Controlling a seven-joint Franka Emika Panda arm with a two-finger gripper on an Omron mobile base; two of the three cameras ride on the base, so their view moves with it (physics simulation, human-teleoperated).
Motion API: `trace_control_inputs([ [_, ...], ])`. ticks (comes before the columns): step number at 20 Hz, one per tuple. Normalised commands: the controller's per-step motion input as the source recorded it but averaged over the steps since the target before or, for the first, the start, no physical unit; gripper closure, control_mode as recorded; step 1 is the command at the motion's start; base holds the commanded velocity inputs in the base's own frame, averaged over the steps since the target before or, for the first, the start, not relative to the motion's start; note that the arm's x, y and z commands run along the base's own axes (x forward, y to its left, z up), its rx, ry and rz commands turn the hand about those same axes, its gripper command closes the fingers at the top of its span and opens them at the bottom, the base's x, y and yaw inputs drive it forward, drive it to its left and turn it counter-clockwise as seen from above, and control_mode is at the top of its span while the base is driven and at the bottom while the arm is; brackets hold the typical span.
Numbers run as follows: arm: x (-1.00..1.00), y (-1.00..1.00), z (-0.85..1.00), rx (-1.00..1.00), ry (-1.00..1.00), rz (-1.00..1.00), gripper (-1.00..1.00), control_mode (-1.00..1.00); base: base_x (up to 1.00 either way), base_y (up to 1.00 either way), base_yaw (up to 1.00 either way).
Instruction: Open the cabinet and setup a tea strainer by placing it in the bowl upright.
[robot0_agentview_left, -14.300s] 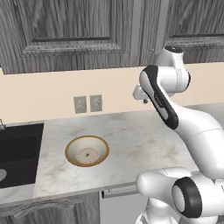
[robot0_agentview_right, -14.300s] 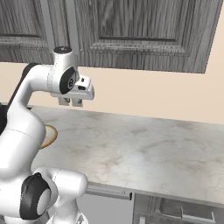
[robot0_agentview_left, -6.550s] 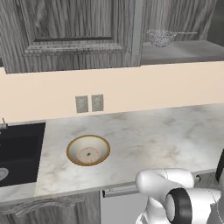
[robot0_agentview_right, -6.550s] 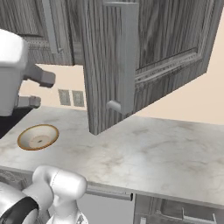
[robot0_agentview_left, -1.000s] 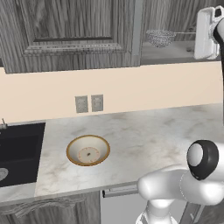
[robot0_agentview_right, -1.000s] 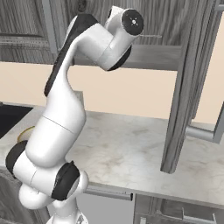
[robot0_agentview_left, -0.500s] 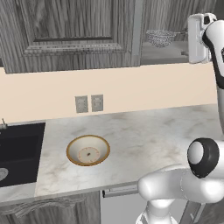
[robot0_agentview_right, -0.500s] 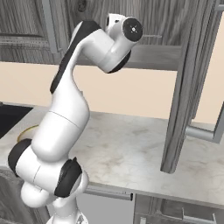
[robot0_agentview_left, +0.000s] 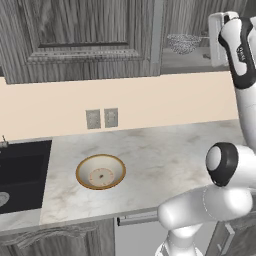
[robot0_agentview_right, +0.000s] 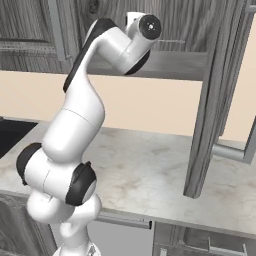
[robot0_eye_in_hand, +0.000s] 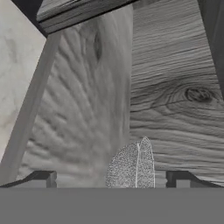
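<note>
The cabinet stands open, its door swung out to the right. On its grey shelf lies the tea strainer, a silver mesh basket with a thin handle. My arm reaches up into the cabinet, with the hand just right of the strainer. In the hand view the gripper is open. The mesh of the strainer shows close up between the two finger tips, touching neither. The bowl, golden-brown with a cream inside, sits down on the counter.
A black sink lies left of the bowl. Two wall outlets sit on the beige backsplash. The open door's handle juts out over the marble counter at the right. A closed cabinet hangs to the left.
The hand has moved left along the shelf, closer to the tea strainer. The jaws have stayed open. Bowl and door have not moved.
</note>
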Motion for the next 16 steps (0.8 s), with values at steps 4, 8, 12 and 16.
trace_control_inputs([
  [4, 0.31, -0.06, -0.01, -0.03, -0.02, 0.0, -1.0, -1.0, 0.0, 0.0, 0.0],
  [8, 0.3, -0.14, 0.0, -0.04, 0.0, 0.0, -1.0, -1.0, 0.0, 0.0, 0.0],
  [12, 0.28, -0.08, 0.0, -0.06, 0.0, 0.0, -1.0, -1.0, 0.0, 0.0, 0.0],
  [16, 0.22, -0.02, 0.0, -0.08, 0.02, -0.01, -1.0, -1.0, 0.0, 0.0, 0.0],
])
